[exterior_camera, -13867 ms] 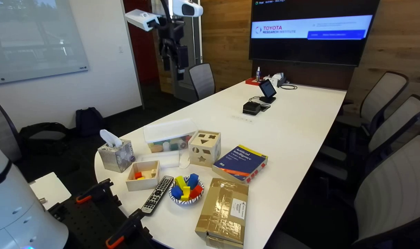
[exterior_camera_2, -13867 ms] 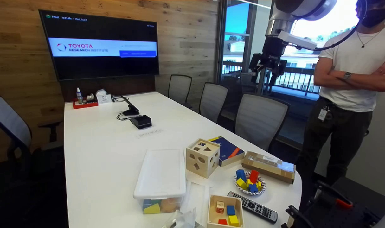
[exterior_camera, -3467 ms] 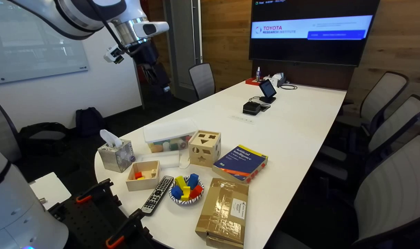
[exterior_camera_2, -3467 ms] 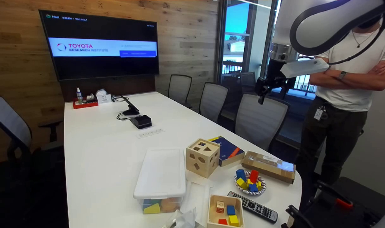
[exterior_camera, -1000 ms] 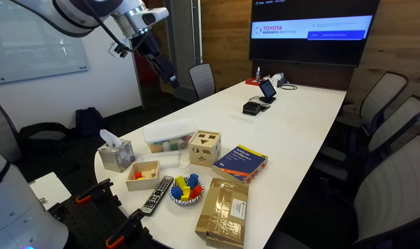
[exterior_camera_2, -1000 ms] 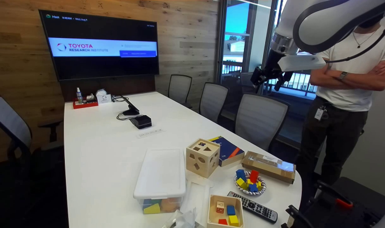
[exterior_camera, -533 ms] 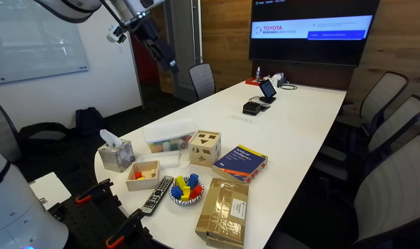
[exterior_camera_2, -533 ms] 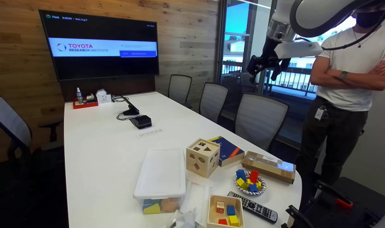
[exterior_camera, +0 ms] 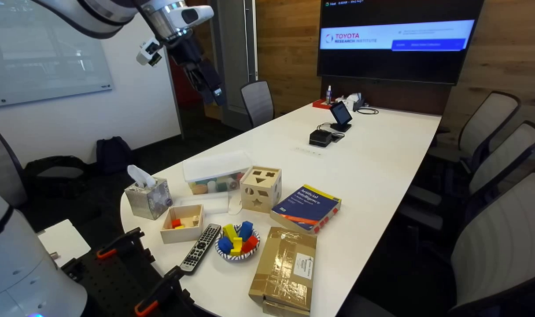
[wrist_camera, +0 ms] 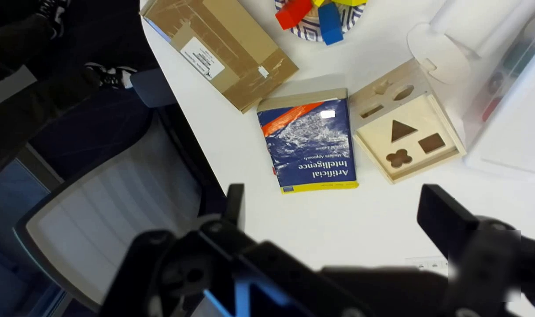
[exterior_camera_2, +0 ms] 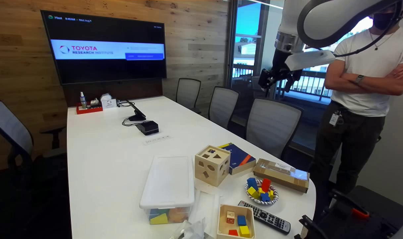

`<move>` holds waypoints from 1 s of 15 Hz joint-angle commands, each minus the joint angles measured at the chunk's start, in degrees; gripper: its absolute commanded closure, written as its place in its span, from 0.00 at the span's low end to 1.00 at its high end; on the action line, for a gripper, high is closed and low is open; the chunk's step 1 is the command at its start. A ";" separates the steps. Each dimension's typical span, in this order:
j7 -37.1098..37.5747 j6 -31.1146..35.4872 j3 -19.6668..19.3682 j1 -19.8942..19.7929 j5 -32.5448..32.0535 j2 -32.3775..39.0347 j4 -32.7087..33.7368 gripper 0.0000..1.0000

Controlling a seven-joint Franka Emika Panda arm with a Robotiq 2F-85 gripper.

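Leftmost in an exterior view, a shallow red tray sits at the far end of the long white surface, holding a spray bottle. A black tablet on a stand comes next, then a small black box near it. Closer in lies a clear plastic bin with a white lid. Just right of it stands a pale wooden cube with shaped cut-outs; nearer the camera is a shallow wooden box with a few small blocks. A thick blue book with yellow and orange bands lies flat just beside the cube. Farther right are a silver-and-black remote control, lying aslant, and a round patterned bowl heaped with blue, yellow and red blocks. Above, well apart from the surface, hangs the black two-fingered tool, its fingers spread wide; in the wrist view the book and the cube show past them, side by side. To the right lies a flat, taped brown cardboard box; beyond stands a person in a white T-shirt.
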 commanded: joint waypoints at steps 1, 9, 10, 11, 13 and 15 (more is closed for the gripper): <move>2.57 -1.51 1.36 -1.34 -3.44 3.81 0.63 0.00; 6.90 -2.44 0.59 -1.23 -8.48 10.75 1.47 0.00; 7.45 -2.68 0.47 -1.13 -9.12 11.52 1.53 0.00; 8.14 -2.90 0.33 -1.02 -9.69 12.17 1.61 0.00; 9.27 -3.47 0.04 -0.82 -10.69 13.58 1.82 0.00; 10.44 -3.90 -0.31 -0.62 -11.90 14.79 1.82 0.00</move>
